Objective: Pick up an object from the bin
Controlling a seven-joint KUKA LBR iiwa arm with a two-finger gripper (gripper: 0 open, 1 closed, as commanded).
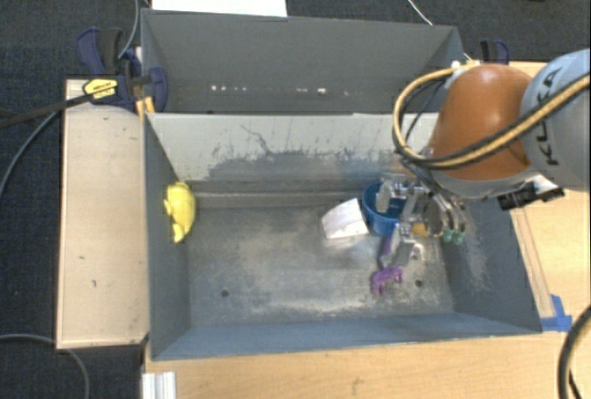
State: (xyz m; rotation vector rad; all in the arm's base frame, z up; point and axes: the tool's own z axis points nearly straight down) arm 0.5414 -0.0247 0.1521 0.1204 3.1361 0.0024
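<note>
1. Small purple thing (386,278) lies on the floor of the bin (277,296), right of centre, toward the near wall.
2. I have the gripper (402,251) directly at it, just to its far-right side.
3. I cannot tell how the jaws stand, nor whether they grip it.

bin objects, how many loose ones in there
4. A yellow toy by the left wall of the bin; a white block near the middle; a blue cup right of it, partly behind the gripper; a small purple thing at the gripper's tip. The arm may hide more.
</note>
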